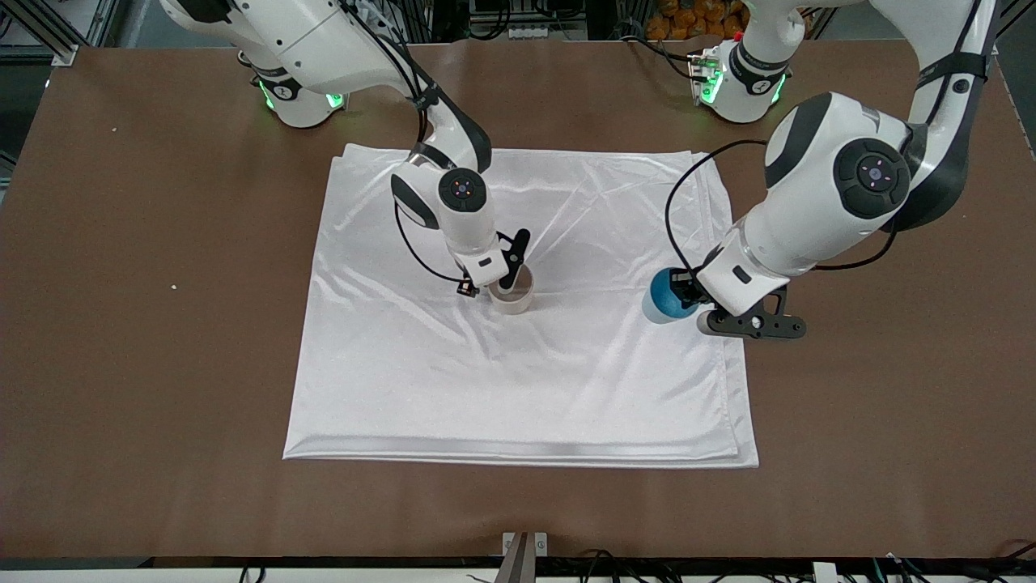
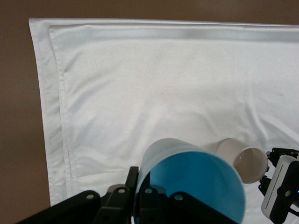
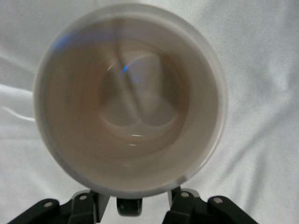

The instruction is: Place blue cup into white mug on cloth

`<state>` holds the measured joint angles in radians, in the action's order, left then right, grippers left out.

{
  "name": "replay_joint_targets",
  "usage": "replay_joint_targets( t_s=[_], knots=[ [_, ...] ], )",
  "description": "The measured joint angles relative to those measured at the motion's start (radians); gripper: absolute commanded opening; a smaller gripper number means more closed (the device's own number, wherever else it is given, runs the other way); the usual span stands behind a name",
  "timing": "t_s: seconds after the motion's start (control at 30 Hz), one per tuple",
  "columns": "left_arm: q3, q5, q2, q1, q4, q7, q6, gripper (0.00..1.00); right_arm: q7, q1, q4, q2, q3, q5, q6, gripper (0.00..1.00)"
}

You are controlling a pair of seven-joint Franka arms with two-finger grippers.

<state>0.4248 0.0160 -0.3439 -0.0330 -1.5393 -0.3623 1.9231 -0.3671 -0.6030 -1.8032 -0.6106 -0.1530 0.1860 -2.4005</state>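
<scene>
The white cloth (image 1: 405, 364) lies spread over the middle of the table. My left gripper (image 1: 689, 296) is shut on the blue cup (image 1: 665, 295) and holds it tilted above the cloth's edge at the left arm's end. In the left wrist view one finger (image 2: 132, 176) is outside the cup's (image 2: 191, 182) wall and the other is inside. My right gripper (image 1: 507, 283) is opening at the white mug (image 1: 518, 298) at the cloth's middle. The right wrist view looks straight into the mug (image 3: 131, 93). Its dark handle (image 3: 128, 205) sits between the fingers.
The brown table (image 1: 162, 324) surrounds the cloth on all sides. The left wrist view shows the mug (image 2: 243, 158) upright on the cloth (image 2: 140, 84), with my right gripper (image 2: 280, 186) beside it. Both arm bases stand along the table's top edge.
</scene>
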Motion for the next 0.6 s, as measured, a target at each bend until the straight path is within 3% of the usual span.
replay_joint_targets(
  t_s=[0.3,0.6],
  knots=[
    [0.001,0.000,-0.006,-0.054,0.000,-0.087,0.002,0.00,0.009,0.010,0.037,0.012,0.010,0.000,0.012,1.00],
    [0.001,0.000,-0.029,-0.147,0.000,-0.245,0.042,0.00,0.010,0.059,0.069,0.111,0.014,0.001,0.168,1.00]
  ],
)
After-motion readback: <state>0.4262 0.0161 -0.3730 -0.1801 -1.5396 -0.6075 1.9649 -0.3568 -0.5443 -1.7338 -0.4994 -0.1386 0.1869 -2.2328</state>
